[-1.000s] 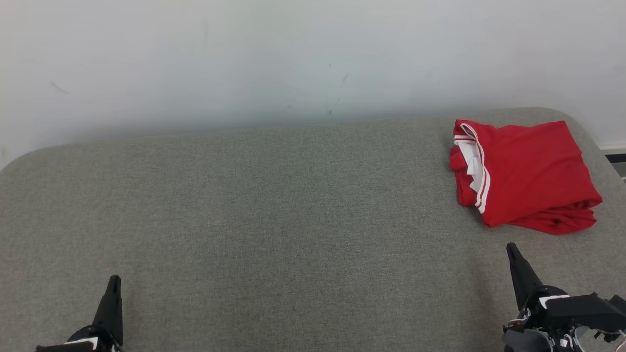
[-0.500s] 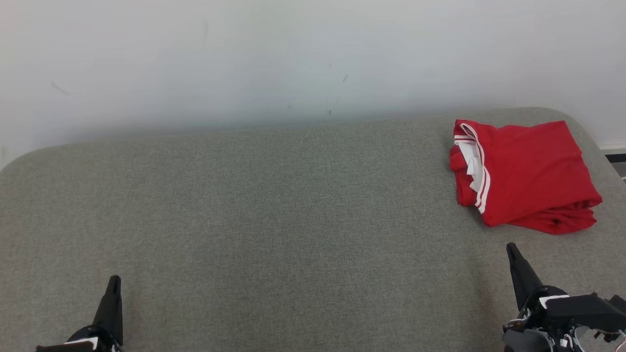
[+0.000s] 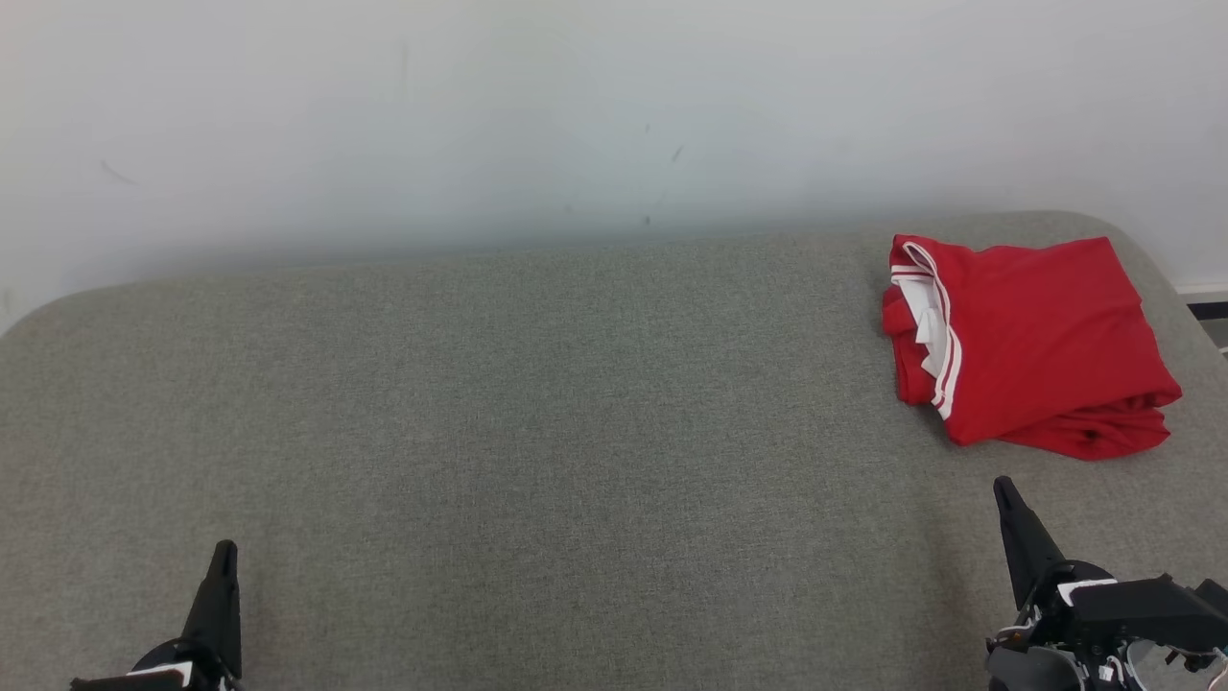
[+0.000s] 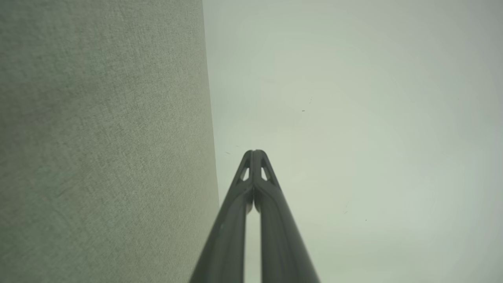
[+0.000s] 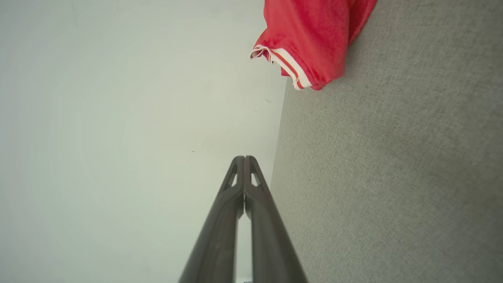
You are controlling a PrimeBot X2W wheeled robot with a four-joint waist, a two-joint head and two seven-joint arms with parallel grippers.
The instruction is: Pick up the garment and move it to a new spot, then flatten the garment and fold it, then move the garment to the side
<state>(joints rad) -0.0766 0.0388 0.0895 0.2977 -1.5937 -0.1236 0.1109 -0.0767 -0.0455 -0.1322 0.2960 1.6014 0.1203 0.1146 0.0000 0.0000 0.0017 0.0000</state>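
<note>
**Wall** (image 3: 576, 115). Pale and plain, with a few faint scuffs. It backs the whole scene.

**Surface** (image 3: 537, 432). Grey woven cloth top with rounded far corners. It meets the wall along its far edge.

**Garment** (image 3: 1036, 336). Red, with white-striped trim and a white inner patch at its left edge.
- Form: folded into a compact, roughly square stack of several layers. The near edge is a little loose.
- Place: far right corner of the surface, close to the right edge.
- Contact: touched by neither gripper. The right wrist view shows it ahead of the fingers and well clear of them.

**Right gripper** (image 3: 1003, 489). At the lower right, on the near side of the garment and apart from it. The jaws are together, tips meeting, with nothing between them.

**Left gripper** (image 3: 224, 549). At the lower left, well apart from the garment. The jaws are together and empty, and the left wrist view shows the two fingers pressed tip to tip.

**Change over the last second.** None: the garment and both grippers hold the same places, and the jaws stay closed.

**Reading for the task.**
- The garment is folded and parked at the side.
- Both arms sit at rest, empty.
- Judged from these, the last step looks done and the task is at or near its end.
- Only the loose near edge might still want tidying.
</note>
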